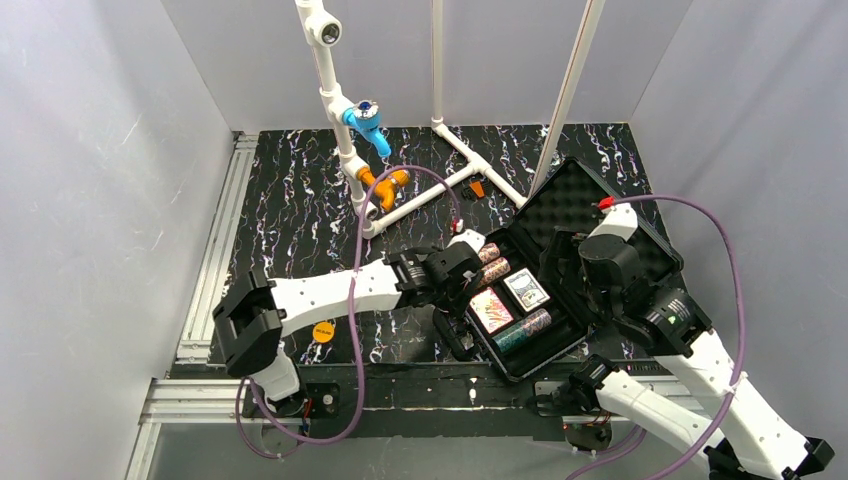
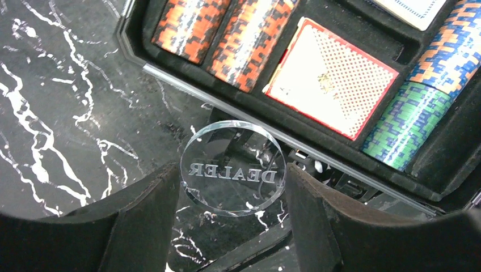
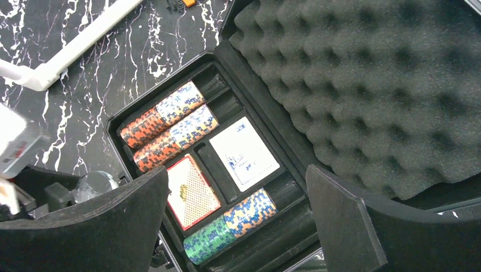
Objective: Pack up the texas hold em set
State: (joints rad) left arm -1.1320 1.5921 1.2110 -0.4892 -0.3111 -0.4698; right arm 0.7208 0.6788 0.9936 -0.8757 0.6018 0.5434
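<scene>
The left gripper (image 2: 232, 182) is the one doing the work. Its jaws are grasping a clear dealer button (image 2: 232, 168) by the rim, one pad on each side. The button's flat face is turned toward the wrist camera, so the engraved word reads mirrored. The button hangs over the marbled worktop (image 1: 300, 200), just outside the left rim of the open black case (image 1: 521, 373).

The coming move turns on this: the tray lies directly to the right of the jaws, with only the case's rim between the button and the padded compartments.

The tray already holds several things:
- Two orange-and-white chip rolls (image 3: 161, 116) lie side by side at the far left.
- A red-backed deck (image 3: 193, 191) and a white deck (image 3: 244, 153) lie in the middle.
- A green-and-blue chip roll (image 3: 230, 226) lies at the near end.

The rolls' long axes run across the tray's width. Small pockets past the ends of the rolls look unfilled, as does a trough at the near edge, so a free spot seems to be within a short carry.

The right gripper (image 3: 237, 173) hangs above the case toward the bumpy foam lid (image 3: 363, 85). Its jaws are released wide, with nothing between them. The left arm is plainly the nearer one, and it will probably need to lift over the rim and tip the button flat.
</scene>
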